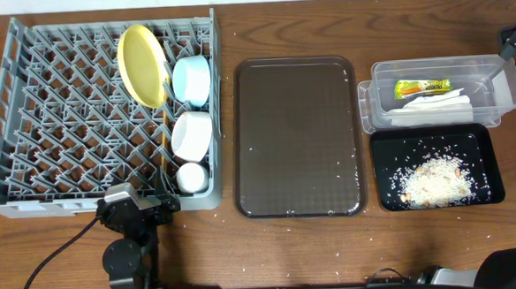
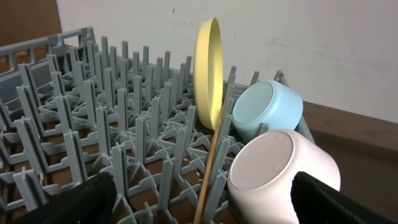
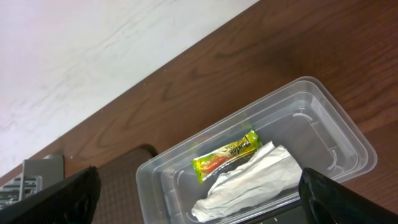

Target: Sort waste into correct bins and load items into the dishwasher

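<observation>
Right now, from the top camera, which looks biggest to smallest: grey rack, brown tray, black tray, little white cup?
1. grey rack
2. brown tray
3. black tray
4. little white cup
None look alike in size.

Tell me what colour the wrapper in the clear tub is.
The wrapper is yellow-green with some orange, clearest in the right wrist view.

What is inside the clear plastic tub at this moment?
The clear tub holds a yellow-green snack wrapper and, beside it, a crumpled white napkin. Anything under the napkin is covered; the rest of the tub floor looks bare.
</observation>
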### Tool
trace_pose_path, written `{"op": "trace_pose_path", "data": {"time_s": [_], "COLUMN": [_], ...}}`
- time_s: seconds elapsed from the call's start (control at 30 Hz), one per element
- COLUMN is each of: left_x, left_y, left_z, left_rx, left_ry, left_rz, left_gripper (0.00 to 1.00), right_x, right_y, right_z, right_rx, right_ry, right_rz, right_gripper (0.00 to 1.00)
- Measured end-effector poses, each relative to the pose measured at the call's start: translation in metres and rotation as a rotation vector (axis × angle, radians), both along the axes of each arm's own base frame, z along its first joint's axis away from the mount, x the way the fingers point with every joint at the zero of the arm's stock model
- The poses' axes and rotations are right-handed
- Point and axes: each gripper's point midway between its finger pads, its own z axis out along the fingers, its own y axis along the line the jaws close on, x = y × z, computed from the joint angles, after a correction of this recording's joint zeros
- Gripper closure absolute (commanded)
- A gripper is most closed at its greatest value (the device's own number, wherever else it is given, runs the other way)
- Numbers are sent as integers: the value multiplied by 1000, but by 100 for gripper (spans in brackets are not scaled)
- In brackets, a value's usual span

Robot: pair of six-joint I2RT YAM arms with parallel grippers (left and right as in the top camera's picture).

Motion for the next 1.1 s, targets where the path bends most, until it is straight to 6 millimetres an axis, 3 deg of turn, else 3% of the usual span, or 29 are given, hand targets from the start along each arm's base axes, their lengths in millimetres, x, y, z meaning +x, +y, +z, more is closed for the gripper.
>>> {"op": "trace_pose_path", "data": {"time_s": [0.2, 0.3, 0.47, 0.63, 0.77, 0.97, 1.1], "left_x": [0, 0, 0, 0, 0, 0, 0], "left_y": [0, 0, 0, 0, -1, -1, -1], "left_z": [0, 0, 0, 0, 0, 0, 0], "left_rx": [0, 0, 0, 0, 0, 0, -1], "left_ry": [0, 0, 0, 0, 0, -1, -2], "left_rz": [0, 0, 0, -2, -4, -8, -9], "left_gripper": [10, 10, 10, 10, 10, 10, 10], "right_x": [1, 4, 9, 7, 4, -10, -35], "right_y": [1, 12, 61, 129, 169, 184, 184], "right_z": [0, 0, -1, 14, 29, 39, 21], "right_rx": [0, -3, -107, -294, -458, -567, -578], "right_ry": [0, 2, 52, 41, -17, -232, -372], "right_rz": [4, 29, 100, 227, 347, 376, 358], "right_gripper": [1, 1, 1, 1, 1, 1, 1]}}
